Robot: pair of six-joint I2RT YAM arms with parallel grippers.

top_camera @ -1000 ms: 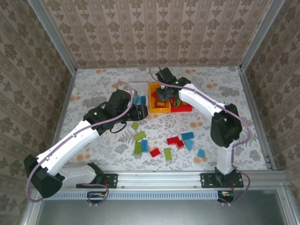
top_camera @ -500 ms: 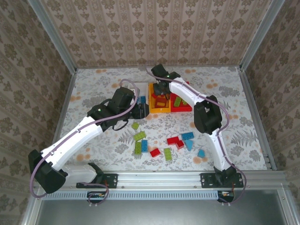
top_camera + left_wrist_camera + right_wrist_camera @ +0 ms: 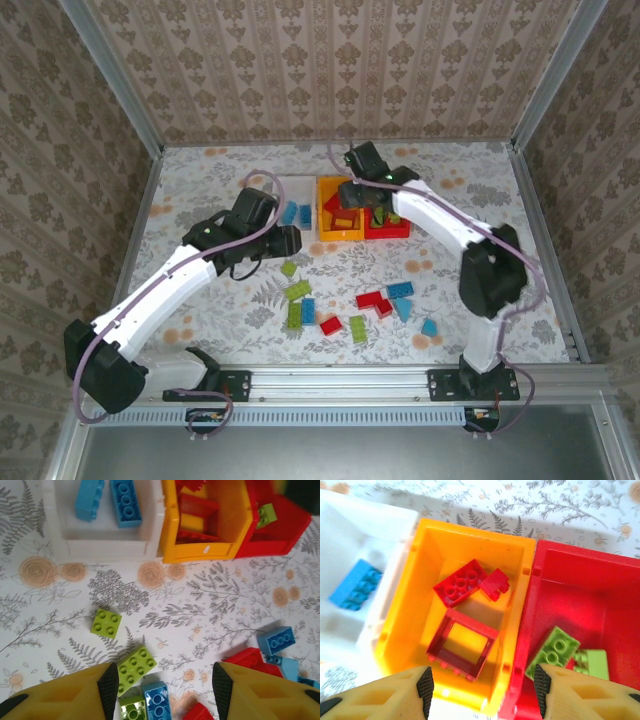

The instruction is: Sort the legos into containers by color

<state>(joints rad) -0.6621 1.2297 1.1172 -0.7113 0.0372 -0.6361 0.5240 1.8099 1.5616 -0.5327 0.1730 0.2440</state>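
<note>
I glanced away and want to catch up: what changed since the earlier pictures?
The left gripper drew back from the white bin toward its base, open and empty. The right arm's elbow swung inward and out again, while the right gripper stayed over the orange-yellow bin, open. These bins, the red bin and the loose legos kept their places.
</note>
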